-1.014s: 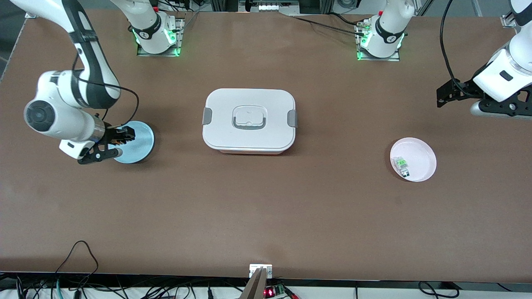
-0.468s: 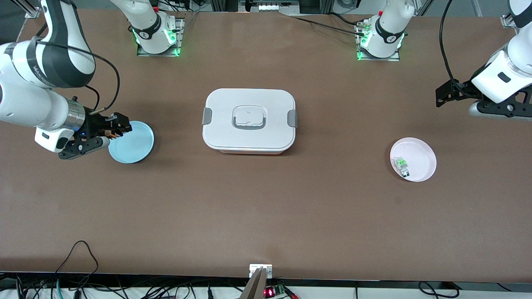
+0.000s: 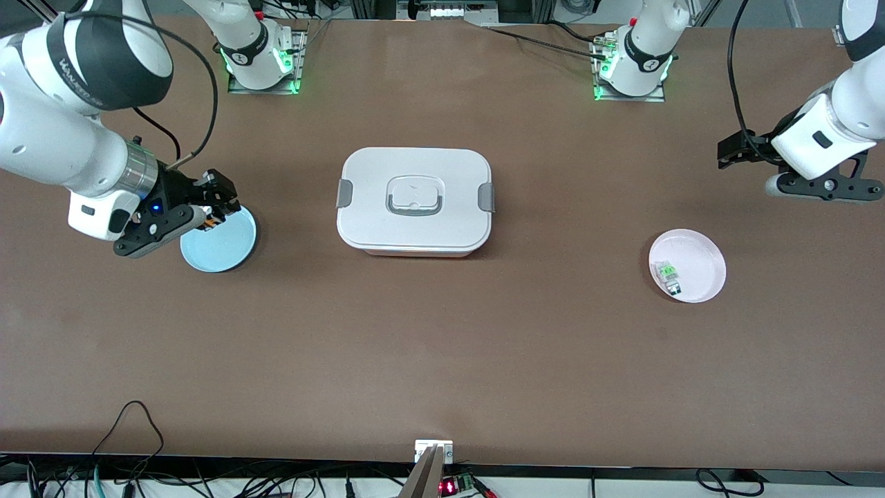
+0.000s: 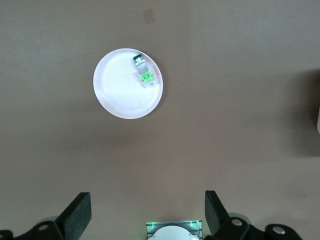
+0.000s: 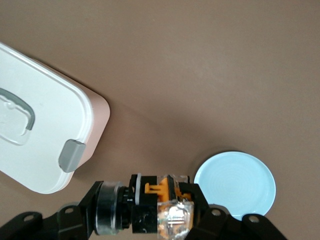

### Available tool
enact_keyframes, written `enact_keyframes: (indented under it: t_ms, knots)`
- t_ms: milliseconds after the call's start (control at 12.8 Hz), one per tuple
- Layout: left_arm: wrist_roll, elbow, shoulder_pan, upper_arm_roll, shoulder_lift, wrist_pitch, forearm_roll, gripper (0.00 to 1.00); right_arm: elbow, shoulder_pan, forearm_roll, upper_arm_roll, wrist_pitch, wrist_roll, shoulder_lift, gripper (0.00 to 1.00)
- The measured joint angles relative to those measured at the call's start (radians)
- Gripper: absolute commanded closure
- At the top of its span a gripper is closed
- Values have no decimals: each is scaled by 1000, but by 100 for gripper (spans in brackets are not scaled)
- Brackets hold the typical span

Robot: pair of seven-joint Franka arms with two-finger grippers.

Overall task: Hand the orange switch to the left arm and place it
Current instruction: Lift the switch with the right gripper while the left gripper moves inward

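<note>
One orange switch (image 5: 161, 202), black with orange clip and clear-tan end, clamped in right gripper (image 3: 216, 205) over blue plate (image 3: 228, 245); left gripper (image 4: 145, 215) spread wide, holding nothing.

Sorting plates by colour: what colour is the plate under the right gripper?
Light blue plate, clearest in the right wrist view.
</note>
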Motion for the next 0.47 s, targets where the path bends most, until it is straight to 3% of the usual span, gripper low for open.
enact_keyframes:
  t_ms: [468]
  knots:
    - [0,4,26,11,57,-136,-200,0,31,-2,178,13,-25,-198,-26,71]
